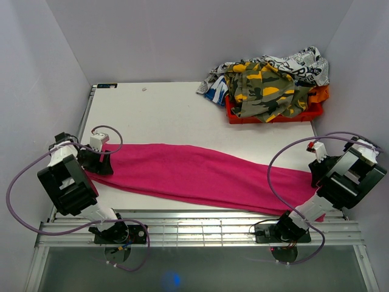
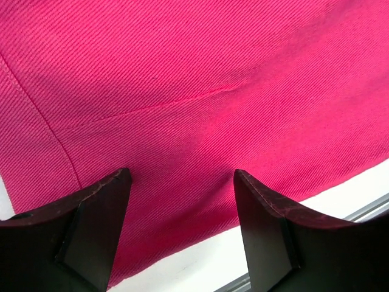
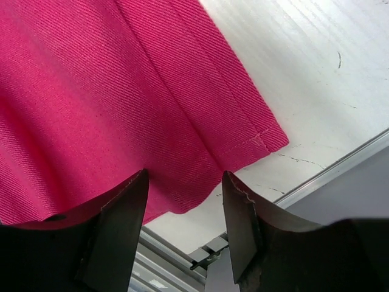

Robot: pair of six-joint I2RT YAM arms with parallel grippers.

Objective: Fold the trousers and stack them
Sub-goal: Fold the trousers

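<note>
White desk [image 1: 170, 115] holds the trousers [image 1: 200, 173] spread from nine to four o'clock, left claw [image 2: 181, 176] and right claw [image 3: 185, 176] both gaping over opposite ends, so the fold likely starts by pinching each end.

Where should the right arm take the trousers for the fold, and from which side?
Probably the stitched leg hem at the right end of the trousers, close to its corner. The fabric lies flat and layered on the table there, with free edges and bare surface beside them. So come straight down from above, jaws straddling the near edge. The right gripper hangs open over that edge.
</note>
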